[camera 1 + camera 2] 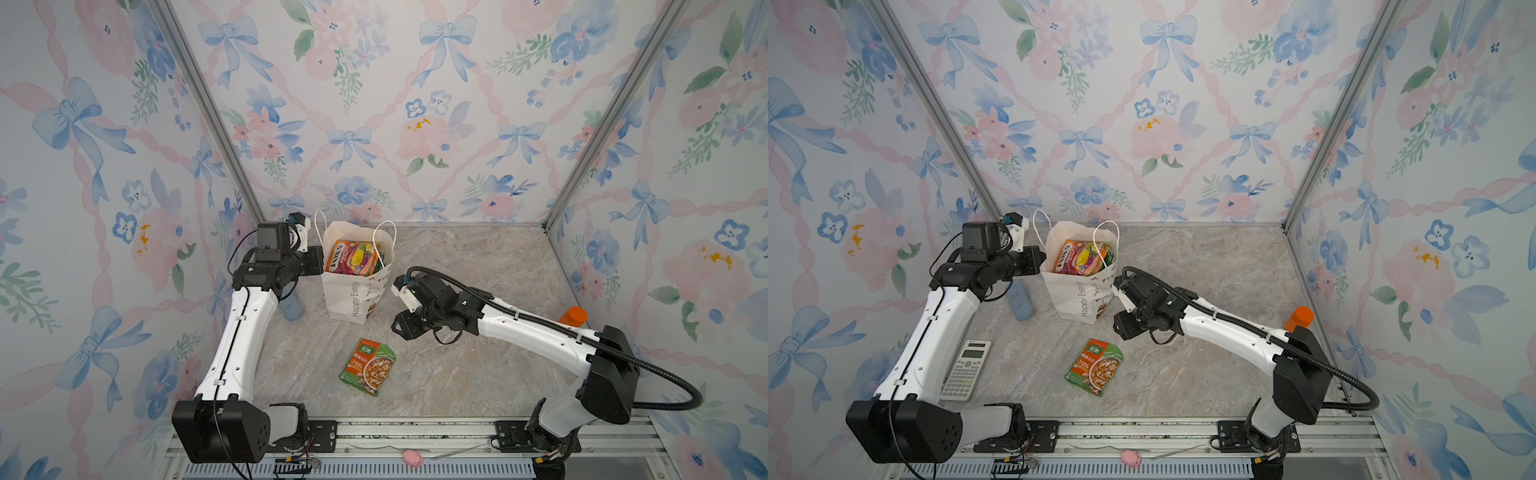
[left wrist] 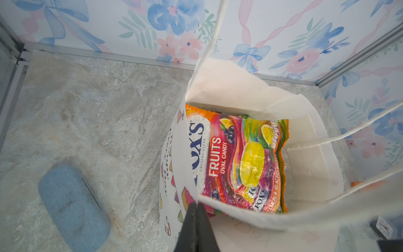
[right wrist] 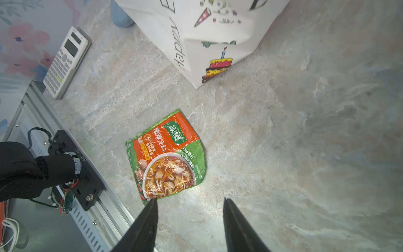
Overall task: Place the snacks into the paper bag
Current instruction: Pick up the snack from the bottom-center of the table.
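The white paper bag point(image 1: 345, 299) point(image 1: 1067, 301) stands upright at the back left of the table, mouth open. Inside lie several snacks, with an orange FOX'S packet point(image 1: 340, 255) point(image 2: 218, 157) on top. My left gripper point(image 2: 195, 204) is shut on the bag's rim point(image 2: 229, 87) at its left side. A green and orange snack packet point(image 1: 368, 365) point(image 1: 1094, 365) point(image 3: 168, 157) lies flat on the table in front of the bag. My right gripper point(image 3: 189, 198) hangs open above the table just beside that packet's edge, with nothing between its fingers.
A blue case point(image 1: 291, 309) point(image 2: 72, 207) lies left of the bag. A white calculator point(image 1: 966, 370) point(image 3: 65, 63) sits by the left arm. An orange-capped bottle point(image 1: 573, 316) stands behind the right arm. The metal rail point(image 1: 415, 432) runs along the front edge.
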